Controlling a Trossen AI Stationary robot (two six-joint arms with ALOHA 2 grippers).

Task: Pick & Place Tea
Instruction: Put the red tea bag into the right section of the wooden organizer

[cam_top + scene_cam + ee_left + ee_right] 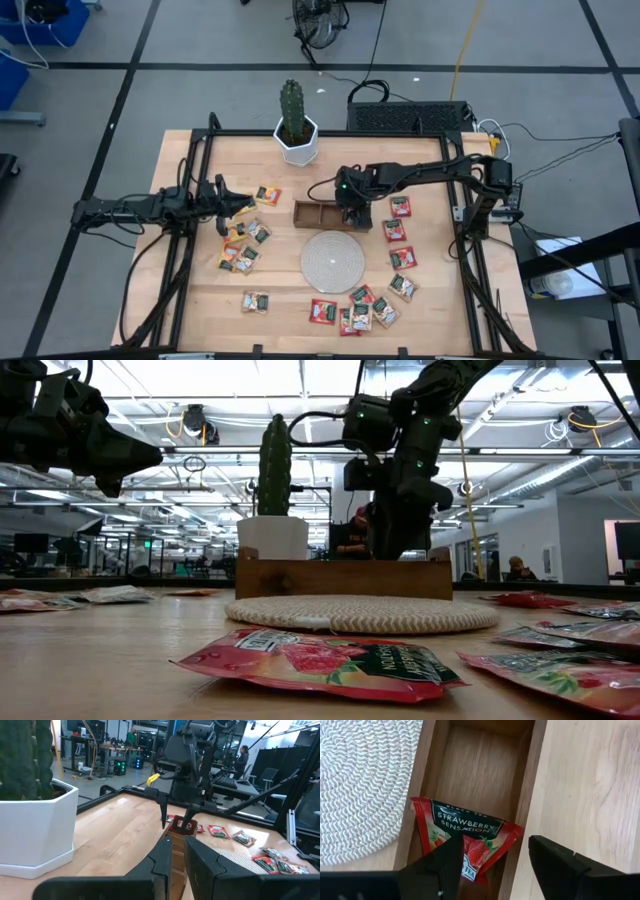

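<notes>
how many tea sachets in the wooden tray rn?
1: a red strawberry sachet lying in the wooden tray compartment under the open right claw. The right arm covers part of the tray from above, so more may be hidden.

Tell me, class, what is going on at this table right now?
The right claw hangs open over the end compartment of the wooden tray, where a red strawberry tea sachet lies tilted against the walls. The left claw waits, fingers nearly together, above the table's left side. More sachets lie scattered around the woven disc.

Cactus (291,108) in white pot (297,146); wooden tray (318,214) beside woven disc (331,262).
</notes>
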